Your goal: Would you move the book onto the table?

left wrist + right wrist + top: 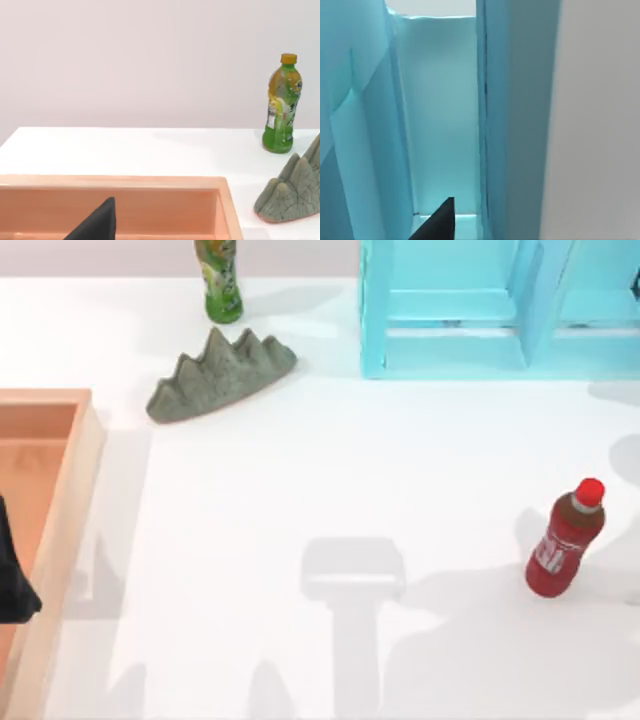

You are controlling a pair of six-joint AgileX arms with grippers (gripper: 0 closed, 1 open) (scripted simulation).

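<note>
Left tool (pixel 14 580) over wooden tray (pixel 60 500), left edge of table (pixel 300 490); apart or together, cannot tell. Green bottle (pixel 221 280), grey rock (pixel 220 375) far left. Right tool (pixel 437 222) facing cyan shelf (pixel 450 310), far right; state likewise unclear. Book's place cannot be told. Red bottle (pixel 563 540) near right

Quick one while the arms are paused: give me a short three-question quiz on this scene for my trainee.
1. Which arm's tool sits above the wooden tray?
2. True or false: the red bottle is on the right side of the table.
3. What lies closest to the green bottle? A red bottle, B grey ridged ornament, C wooden tray.

Key: 1 the left tool; 2 true; 3 B.
</note>
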